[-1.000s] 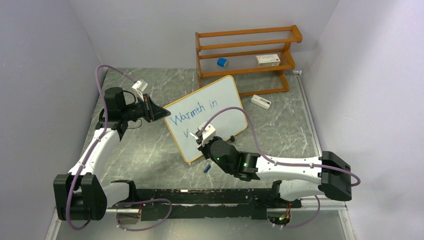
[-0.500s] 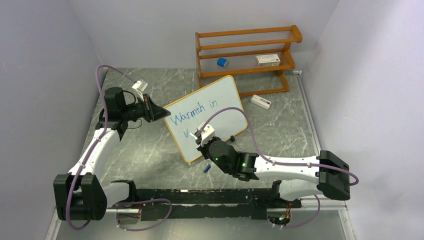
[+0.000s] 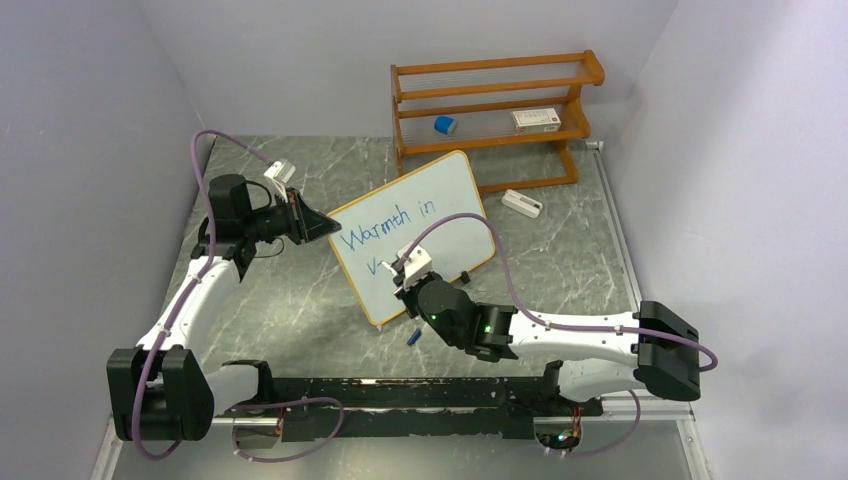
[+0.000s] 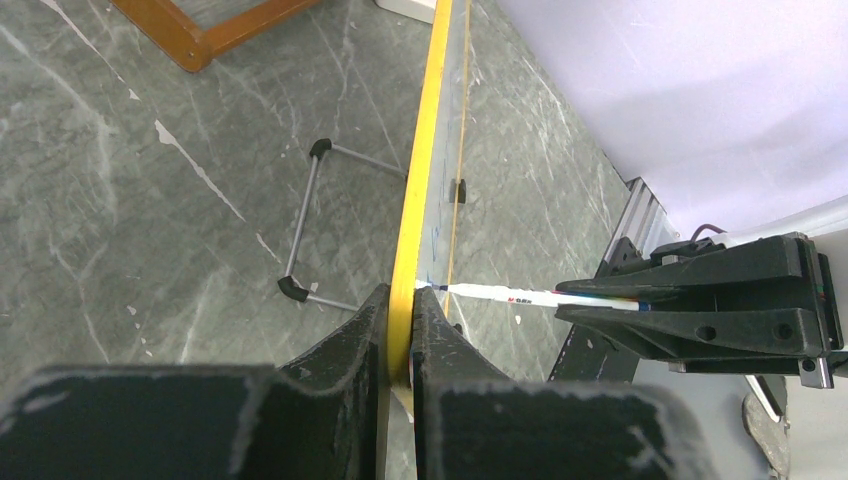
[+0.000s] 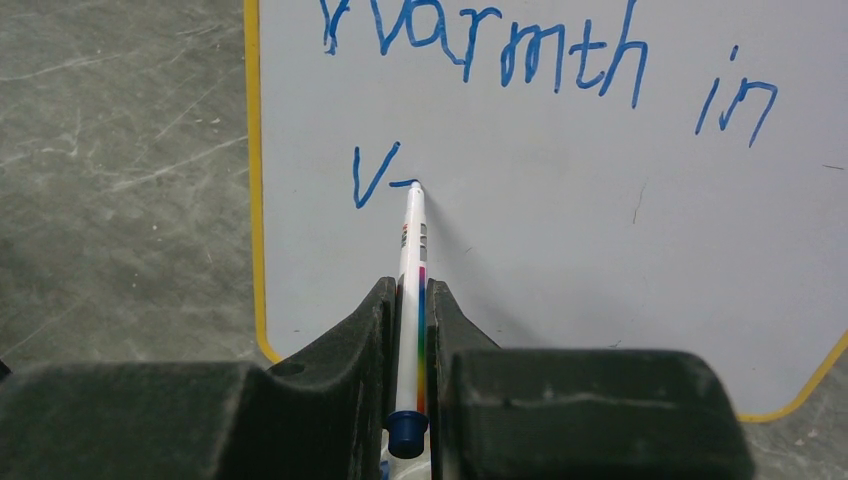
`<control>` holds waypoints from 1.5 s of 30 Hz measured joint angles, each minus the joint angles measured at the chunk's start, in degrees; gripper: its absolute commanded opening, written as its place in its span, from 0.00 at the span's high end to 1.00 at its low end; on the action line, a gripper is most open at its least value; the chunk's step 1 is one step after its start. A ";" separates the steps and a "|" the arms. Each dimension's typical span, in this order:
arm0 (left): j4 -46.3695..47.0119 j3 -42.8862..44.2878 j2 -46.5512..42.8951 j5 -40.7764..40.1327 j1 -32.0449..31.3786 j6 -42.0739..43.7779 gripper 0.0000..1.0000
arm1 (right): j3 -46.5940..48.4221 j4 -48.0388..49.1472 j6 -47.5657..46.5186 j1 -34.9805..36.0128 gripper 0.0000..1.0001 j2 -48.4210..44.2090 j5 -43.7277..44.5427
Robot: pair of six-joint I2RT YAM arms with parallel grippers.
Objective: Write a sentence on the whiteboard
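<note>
The whiteboard (image 3: pixel 452 198) stands tilted on the table, its yellow-orange frame edge (image 4: pixel 426 150) seen end-on in the left wrist view. My left gripper (image 4: pixel 400 300) is shut on that edge at the board's left side (image 3: pixel 325 226). The sentence (image 5: pixel 500 45) reads "Warmth in" in blue, and below it are a "V" and a short dash (image 5: pixel 372 175). My right gripper (image 5: pixel 410 290) is shut on a white marker (image 5: pixel 412 245) with a rainbow stripe. The marker's tip touches the board at the end of the dash. The marker (image 4: pixel 500 293) also shows in the left wrist view.
An orange wooden shelf rack (image 3: pixel 495 110) stands behind the board, with a blue object (image 3: pixel 444 125) and a white box (image 3: pixel 536 120) on it. A white block (image 3: pixel 521 203) lies right of the board. A small blue cap (image 3: pixel 413 336) lies by the board's near corner. The wire stand (image 4: pixel 305 225) props the board.
The right arm has shifted slightly with the marker still on the board. The left arm and the board have not moved.
</note>
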 measured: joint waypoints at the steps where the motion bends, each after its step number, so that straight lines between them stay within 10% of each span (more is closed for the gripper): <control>1: -0.02 0.00 0.00 0.00 0.00 0.00 0.95 | 0.00 0.07 -0.09 -0.02 1.00 0.00 0.15; 45: -0.02 0.00 0.00 0.02 0.00 0.00 0.95 | 0.61 -2.75 0.50 -0.74 1.00 -0.55 -3.85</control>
